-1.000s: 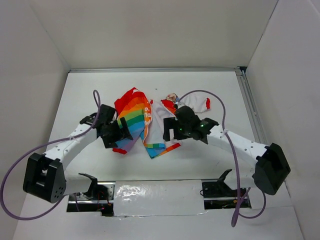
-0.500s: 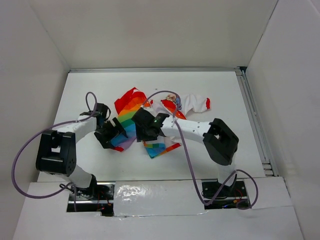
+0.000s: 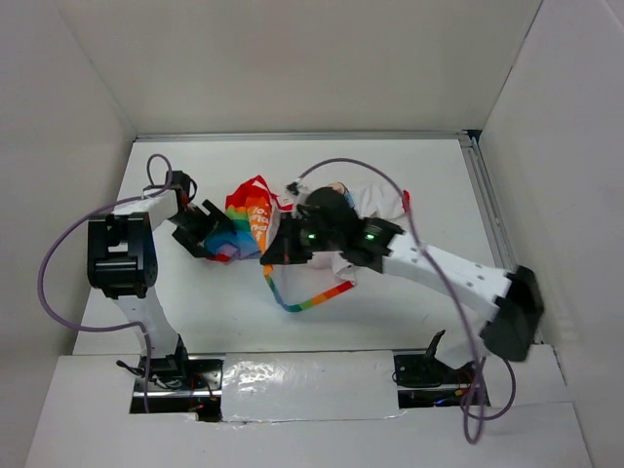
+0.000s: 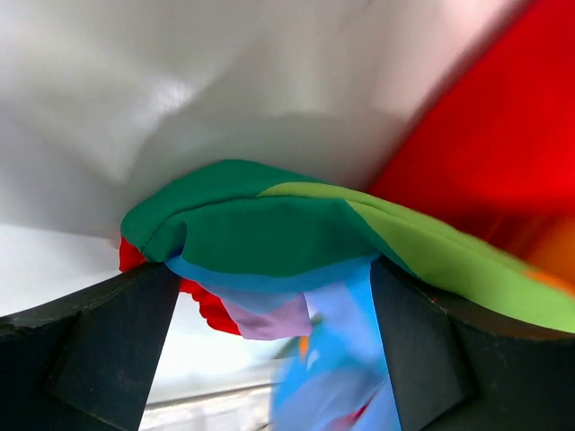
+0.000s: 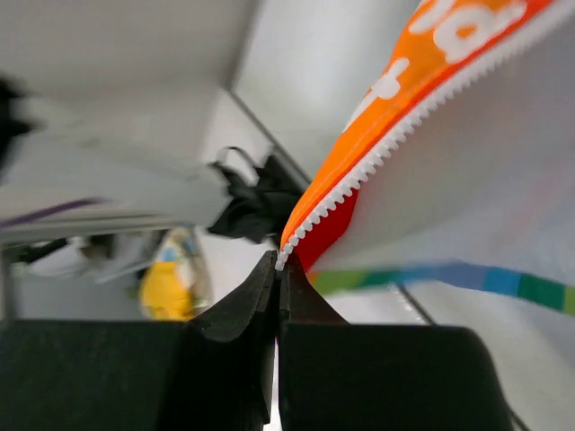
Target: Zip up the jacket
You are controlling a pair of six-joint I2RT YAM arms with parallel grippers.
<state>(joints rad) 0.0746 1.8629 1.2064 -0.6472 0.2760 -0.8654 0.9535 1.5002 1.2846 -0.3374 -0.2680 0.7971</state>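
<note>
Now the right gripper [image 5: 277, 265] has snapped shut on the jacket [image 3: 250, 210] zipper edge, left gripper [image 3: 202, 230] wide at jacket's left, fabric bunched tighter, white worktop [image 3: 409, 307], white walls [image 3: 312, 68]

white table [image 3: 390, 312], plain white walls [image 3: 292, 58] on three sides — metal rail [image 3: 292, 136] along far edge

Overhead; wrist views close on jacket [image 3: 252, 209]
</note>
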